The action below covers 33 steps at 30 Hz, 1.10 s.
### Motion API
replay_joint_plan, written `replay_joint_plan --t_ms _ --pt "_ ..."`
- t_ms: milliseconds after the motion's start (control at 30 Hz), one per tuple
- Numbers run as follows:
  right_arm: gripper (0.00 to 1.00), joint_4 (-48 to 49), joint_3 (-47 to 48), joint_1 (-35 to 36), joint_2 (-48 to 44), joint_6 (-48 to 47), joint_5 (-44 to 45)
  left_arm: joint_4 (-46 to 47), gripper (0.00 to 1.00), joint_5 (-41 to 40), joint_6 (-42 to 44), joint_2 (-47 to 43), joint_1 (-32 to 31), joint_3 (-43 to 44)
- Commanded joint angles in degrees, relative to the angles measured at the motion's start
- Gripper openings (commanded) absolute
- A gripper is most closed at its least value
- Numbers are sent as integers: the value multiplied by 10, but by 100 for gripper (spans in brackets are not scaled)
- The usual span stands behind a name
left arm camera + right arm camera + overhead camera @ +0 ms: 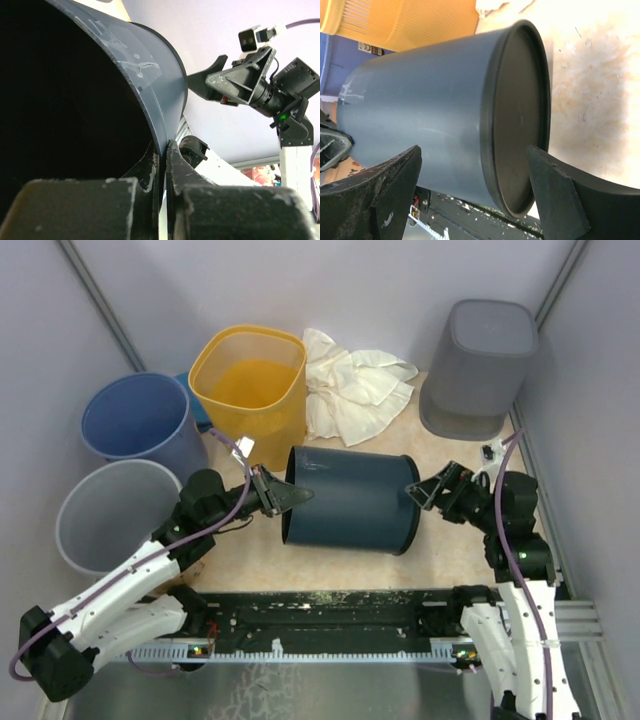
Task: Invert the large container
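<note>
Closest to me, the left gripper (297,494) is clamped on the rim of the large dark blue container (350,500), one finger inside the mouth and one outside, pinching the wall. The container lies on its side in the middle of the tan table (445,545), mouth to the left and flat base to the right. The right gripper (416,494) sits at that base with its jaws spread wide, gripping nothing; I can't say whether it touches. Left of the container stands an open grey bin (105,515), behind it a blue bin (135,420), then a yellow bin (250,375). A crumpled white cloth (350,390) lies at the back, and an upturned grey bin (480,365) fills the far right corner.
</note>
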Motion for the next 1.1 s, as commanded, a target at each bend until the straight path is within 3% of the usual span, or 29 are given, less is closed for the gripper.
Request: replay_joint_plan --t_ms 0,133,300,433,533,567,633,667,800,867,900,1000,1067 --pt "86 -10 3 0 -14 -9 17 -172 0 -46 40 11 10 -42" --pt "84 50 -29 0 -6 13 -73 -164 0 -33 43 14 15 -49" --pt "77 199 -109 1 -17 118 -206 -167 0 -19 55 37 16 -51" --pt "62 275 -144 1 -30 173 -241 -167 1 -12 62 52 16 -50" --pt "43 274 -143 1 -33 175 -239 -170 8 -12 67 61 16 -44" --pt "34 266 -139 0 -32 170 -235 -174 12 -12 70 63 16 -41" --pt "5 247 -127 1 -32 159 -221 -183 22 -14 76 66 16 -35" --pt "0 235 -121 1 -31 151 -213 -187 26 -14 78 67 15 -32" --pt "0 205 -99 0 -28 126 -192 -194 43 -11 89 69 15 -23" --pt "0 178 -76 0 -24 106 -173 -202 57 -12 95 69 16 -15" --pt "0 153 -59 0 -21 85 -156 -208 71 -14 100 69 16 -10" --pt "0 40 32 0 1 -6 -59 -237 92 -19 122 66 16 16" --pt "0 -33 105 1 27 -67 28 -264 99 -27 144 63 16 40"
